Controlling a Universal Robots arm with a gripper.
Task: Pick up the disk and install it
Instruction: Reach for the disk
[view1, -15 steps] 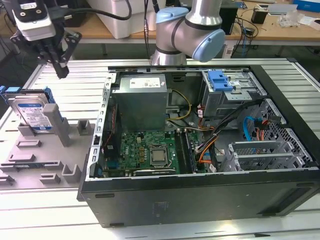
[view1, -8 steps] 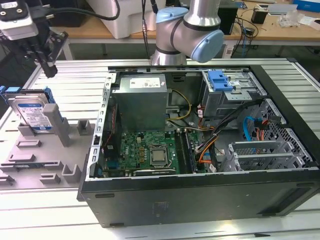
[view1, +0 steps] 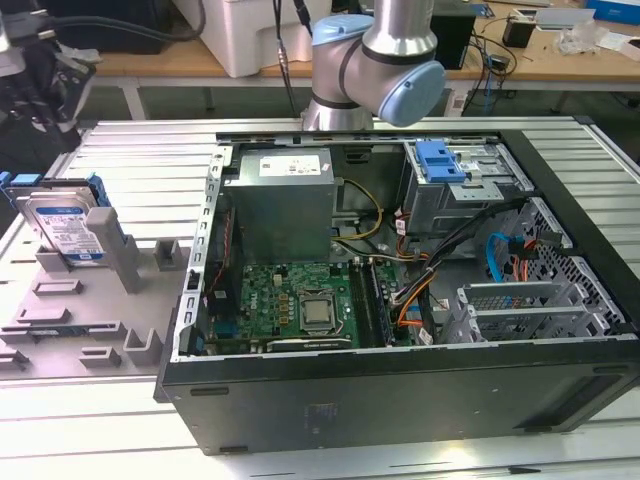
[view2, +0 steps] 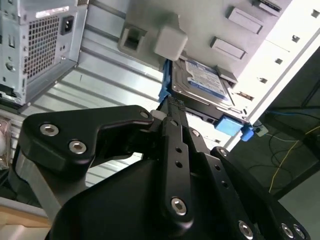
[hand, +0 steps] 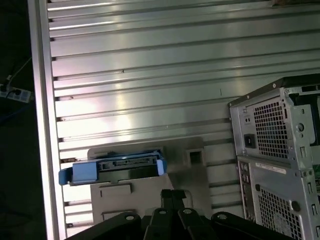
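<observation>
Black gripper (view2: 172, 103) fingers pressed together on nothing, with the disk (view2: 202, 80) ahead of them and not touched.

Nearest you in the exterior view, the open computer case (view1: 400, 400) lies on its side on the slotted metal table (view1: 130, 150). Inside it you can see the green motherboard (view1: 290, 305), with the grey power-supply box (view1: 280, 200) behind that. On the exterior view's left, apart from the case, the disk stands tilted on edge in a grey holder (view1: 70, 300), its blue-and-white label facing you and its blue frame around the edges. Farthest back, the arm (view1: 385, 50) rises beyond the case's far wall. In both wrist views your closed fingertips sit apart from the disk and the holder.
</observation>
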